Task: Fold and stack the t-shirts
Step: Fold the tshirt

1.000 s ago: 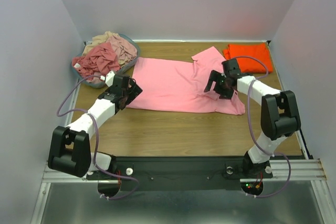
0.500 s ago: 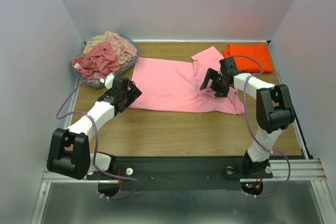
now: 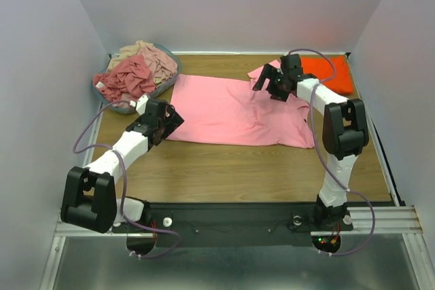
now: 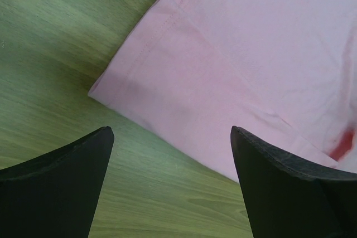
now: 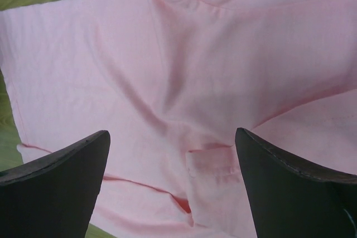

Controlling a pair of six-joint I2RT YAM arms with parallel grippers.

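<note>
Just now we swung our right gripper (image 3: 269,87) over the spread light pink cotton t-shirt (image 3: 221,110) to its far sleeve (image 3: 257,71) (left gripper (image 3: 168,116) waited at the hem), both gaping empty before folding.

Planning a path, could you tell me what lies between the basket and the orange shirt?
Top view: the pink shirt, with the right gripper over its far sleeve.

White links (image 3: 126,146), black joints (image 3: 88,195), purple cables (image 3: 75,142); the left gripper (image 4: 170,129) and right gripper (image 5: 172,131) are black.

Soft matt cotton pink t-shirt (image 3: 231,110) lies on a smooth wood-grain table (image 3: 224,174), black matt fingers (image 4: 279,193) above.
</note>
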